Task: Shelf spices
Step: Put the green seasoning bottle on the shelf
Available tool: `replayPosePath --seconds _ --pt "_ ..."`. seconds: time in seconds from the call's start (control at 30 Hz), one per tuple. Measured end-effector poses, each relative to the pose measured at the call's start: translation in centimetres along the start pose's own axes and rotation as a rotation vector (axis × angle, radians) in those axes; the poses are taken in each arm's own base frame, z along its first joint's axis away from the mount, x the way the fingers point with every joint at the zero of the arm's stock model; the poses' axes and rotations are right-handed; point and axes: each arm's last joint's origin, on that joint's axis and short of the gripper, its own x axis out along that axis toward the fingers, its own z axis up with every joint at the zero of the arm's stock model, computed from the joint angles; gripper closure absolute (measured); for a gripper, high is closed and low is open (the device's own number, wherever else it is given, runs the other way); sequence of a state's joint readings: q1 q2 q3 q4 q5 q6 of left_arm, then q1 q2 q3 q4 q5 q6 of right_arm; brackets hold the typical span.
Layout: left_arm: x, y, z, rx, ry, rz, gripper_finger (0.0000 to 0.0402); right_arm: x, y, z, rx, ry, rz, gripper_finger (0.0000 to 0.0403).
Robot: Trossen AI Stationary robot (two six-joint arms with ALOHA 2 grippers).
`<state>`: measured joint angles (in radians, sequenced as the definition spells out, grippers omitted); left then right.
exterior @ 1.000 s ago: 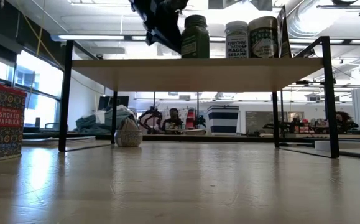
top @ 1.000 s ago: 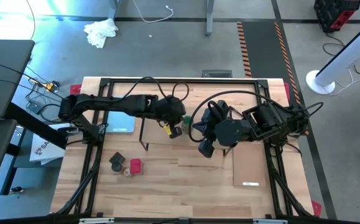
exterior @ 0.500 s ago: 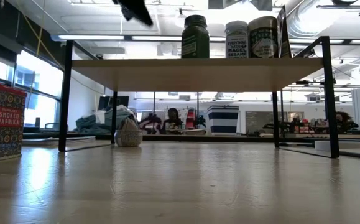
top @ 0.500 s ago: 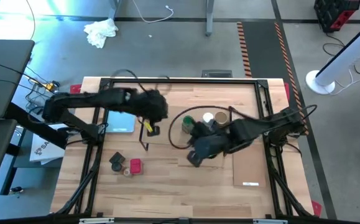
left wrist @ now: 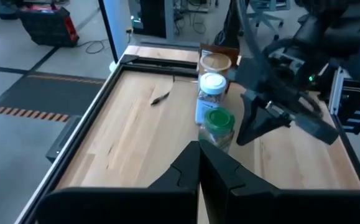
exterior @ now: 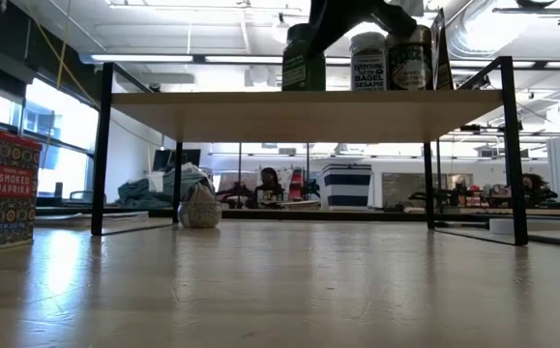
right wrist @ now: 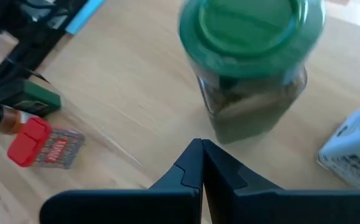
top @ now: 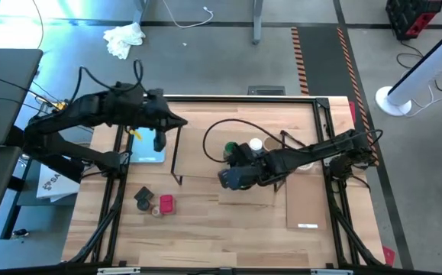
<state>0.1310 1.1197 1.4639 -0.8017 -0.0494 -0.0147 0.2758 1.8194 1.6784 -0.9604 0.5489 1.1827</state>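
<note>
With fingers pressed together and holding nothing, the right end effector (top: 227, 177) hovers over the shelf (exterior: 304, 108) beside the green-lidded jar (right wrist: 252, 74). Two more jars (left wrist: 212, 92) stand alongside on the shelf. Equally closed, the left end effector (top: 159, 140) hangs near the bench (top: 228, 229) edge; the paprika tin (exterior: 3, 188) rests on the bench.

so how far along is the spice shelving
Done: the green-lidded jar, white-lidded jar and a tan-lidded jar stand on the shelf. In hand: nothing; the left gripper and right gripper are both shut and empty. Left: the red-topped paprika tin and dark-topped jar beside it, on the table.
</note>
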Motion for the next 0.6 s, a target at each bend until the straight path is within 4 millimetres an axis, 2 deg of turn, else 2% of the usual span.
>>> replayPosePath --seconds 0.17,0.6 --pt "0.2 0.0 -0.4 0.001 0.023 0.003 0.0401 0.5 -0.4 -0.2 0.053 -0.028 -0.037 0.0403" --pt "4.1 -0.4 -4.4 -0.056 0.15 -0.083 0.0401 0.9 -1.1 0.3 0.167 -0.088 -0.096 0.0403"
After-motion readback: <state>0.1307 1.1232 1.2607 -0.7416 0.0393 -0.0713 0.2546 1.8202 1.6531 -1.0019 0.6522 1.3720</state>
